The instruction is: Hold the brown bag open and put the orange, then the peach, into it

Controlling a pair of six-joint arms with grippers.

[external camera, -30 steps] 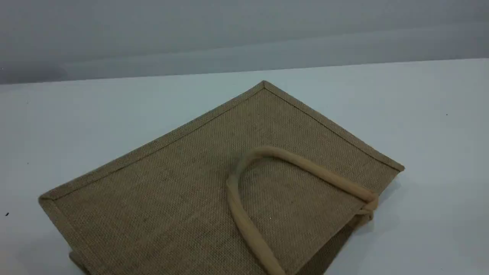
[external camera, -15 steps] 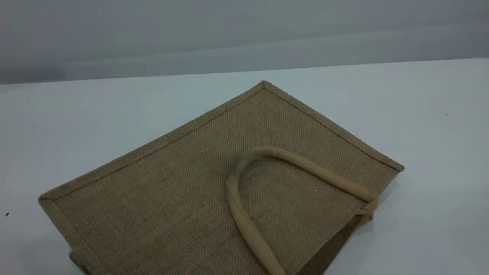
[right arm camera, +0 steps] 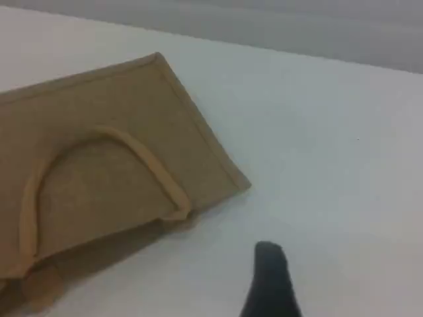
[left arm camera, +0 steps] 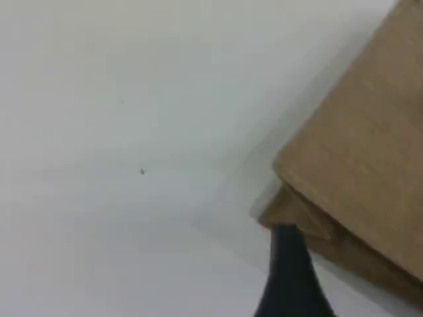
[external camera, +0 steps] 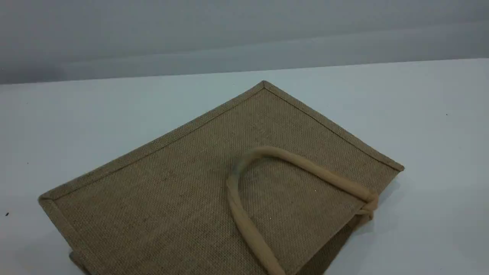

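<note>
The brown bag (external camera: 172, 191) lies flat on the white table, with one beige loop handle (external camera: 305, 164) resting on its upper face. No arm shows in the scene view. In the left wrist view one dark fingertip (left arm camera: 289, 264) hangs just in front of a corner of the bag (left arm camera: 370, 165), with nothing gripped. In the right wrist view one dark fingertip (right arm camera: 269, 277) is over bare table, to the right of the bag (right arm camera: 99, 105) and its handle (right arm camera: 142, 155). The orange and the peach are out of view.
The white table (external camera: 420, 114) runs back to a grey wall. A beige rounded bit (right arm camera: 41, 284) pokes out from under the bag's near edge in the right wrist view.
</note>
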